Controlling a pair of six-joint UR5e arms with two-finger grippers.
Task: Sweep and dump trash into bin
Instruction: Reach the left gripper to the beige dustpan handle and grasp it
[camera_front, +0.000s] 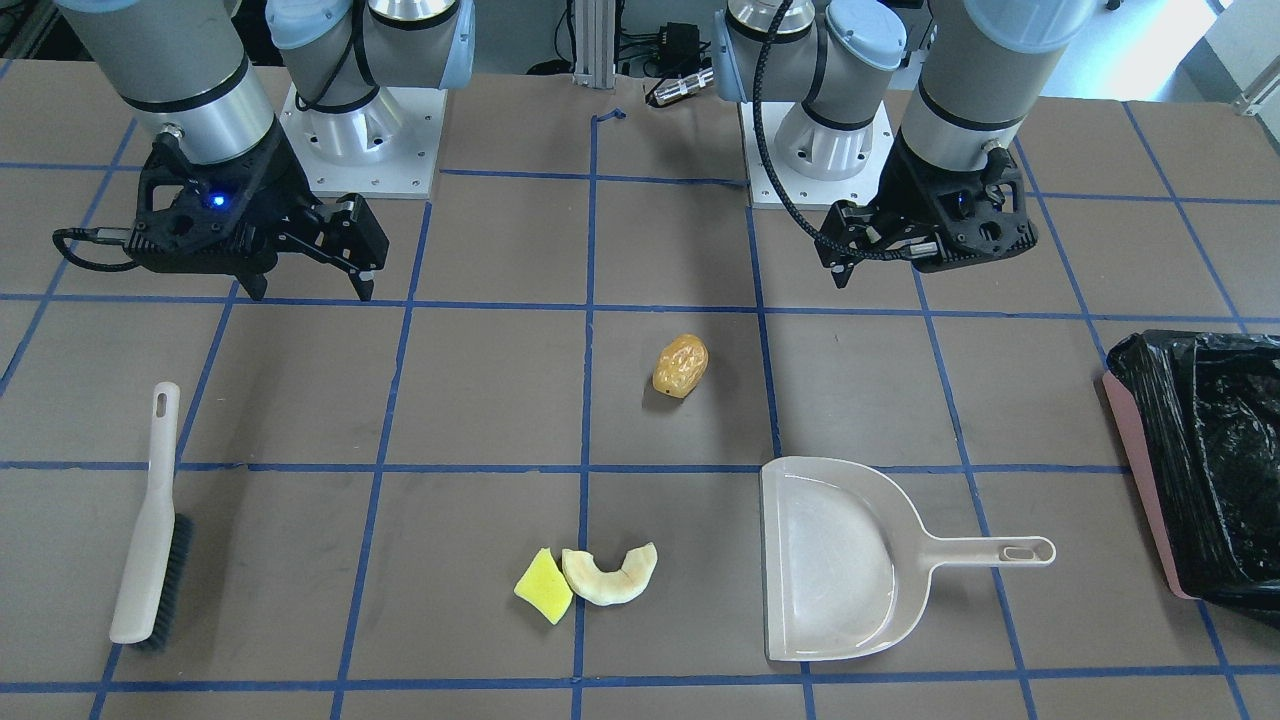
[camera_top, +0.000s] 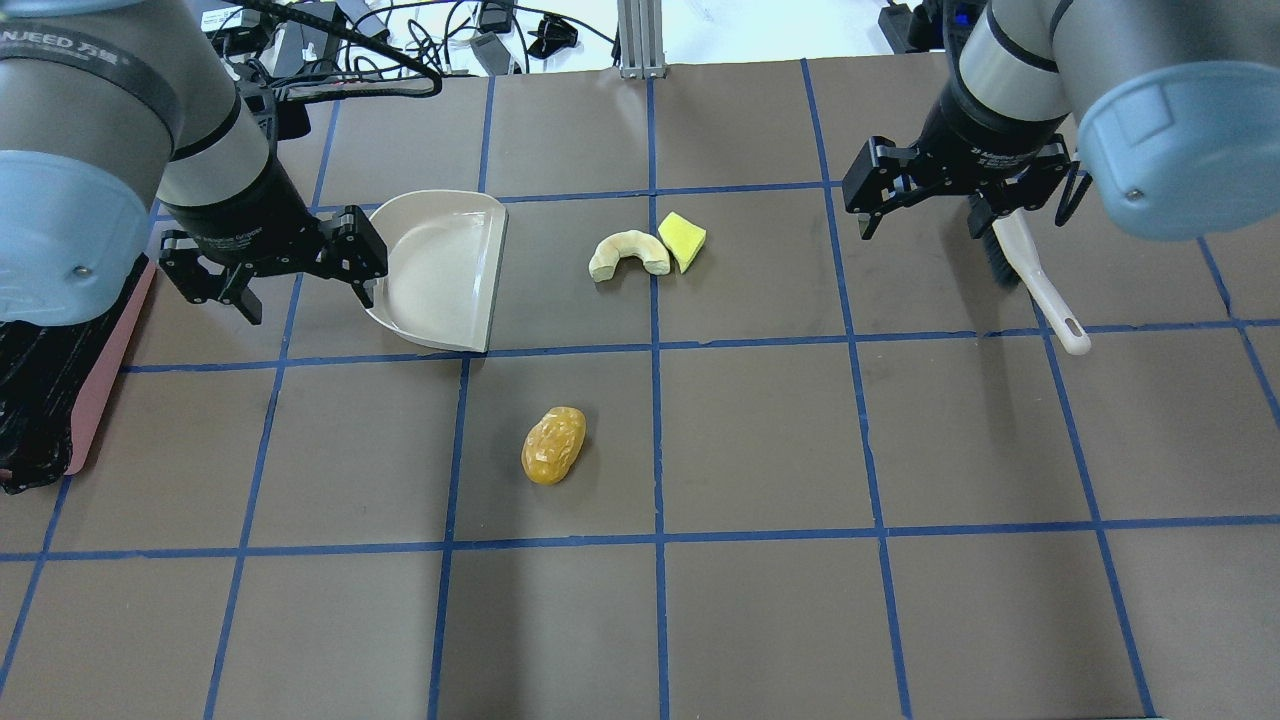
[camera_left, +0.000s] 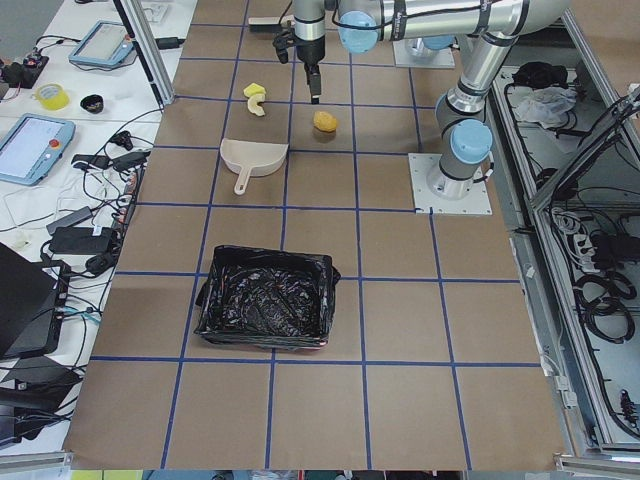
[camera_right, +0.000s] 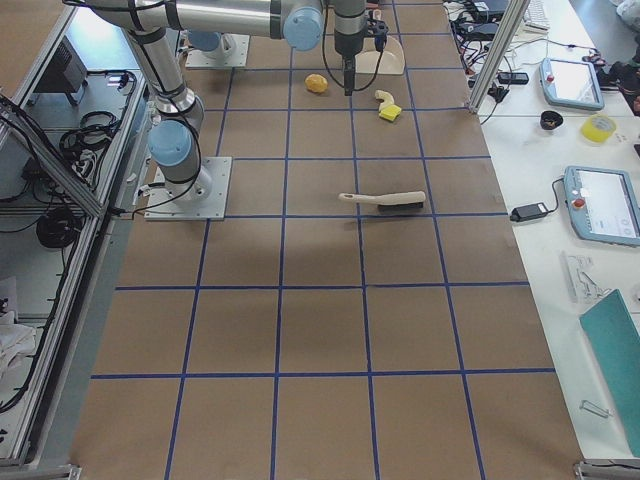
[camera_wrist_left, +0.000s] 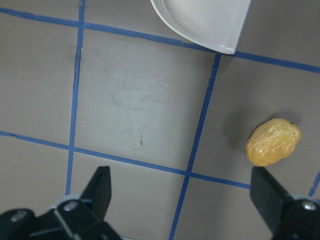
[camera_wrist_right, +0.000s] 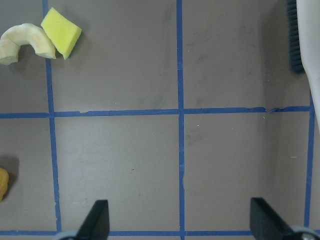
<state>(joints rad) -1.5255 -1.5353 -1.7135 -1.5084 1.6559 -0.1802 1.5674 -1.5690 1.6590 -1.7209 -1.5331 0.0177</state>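
Left pincer (camera_wrist_left: 180, 180): fingers spread, holding nothing, suspended above the counter (camera_front: 480, 400) on the robot's side of the dustpan (camera_front: 830, 560). Right pincer (camera_wrist_right: 179, 205): fingers spread, holding nothing, suspended near the brush (camera_front: 150, 520).

Trash location:
- Golden-brown nugget (camera_front: 680, 366): middle of the counter.
- Yellow wedge (camera_front: 543, 585) and cream rind slice (camera_front: 610, 574): touching each other, toward the operators' edge.

The bin (camera_front: 1175, 450) stands at the counter's left end, apart from the dustpan.
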